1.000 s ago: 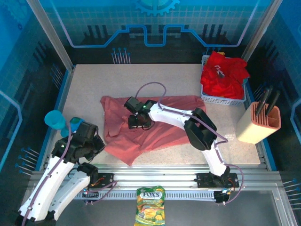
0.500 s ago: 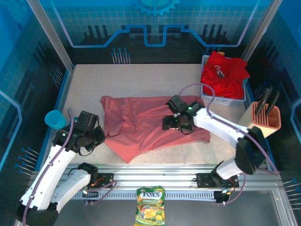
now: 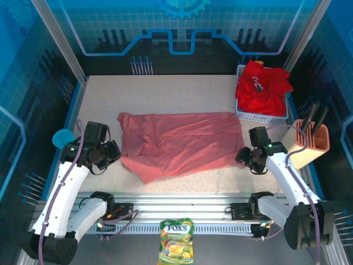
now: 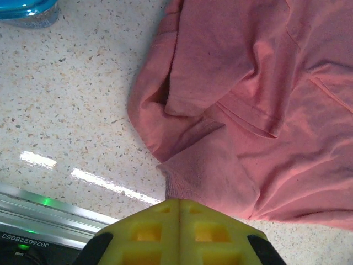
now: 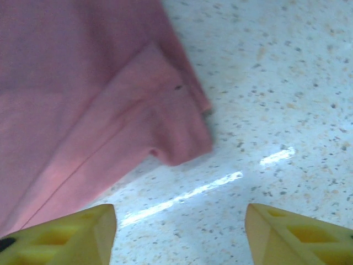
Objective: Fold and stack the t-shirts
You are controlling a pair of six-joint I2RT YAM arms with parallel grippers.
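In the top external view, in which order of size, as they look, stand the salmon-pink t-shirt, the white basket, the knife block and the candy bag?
1. salmon-pink t-shirt
2. white basket
3. knife block and candy bag: these look close in size, so I do not rank them.

Bright, even light falls from overhead, and the top view is crisp. White glare streaks cross the table [image 4: 83,176] near the camera in both wrist views. The right wrist view is soft throughout; the yellow fingers [image 5: 71,232] of the right gripper [image 5: 180,208] blur most. Faint shadows sit in the folds of the pink t-shirt [image 4: 265,110].
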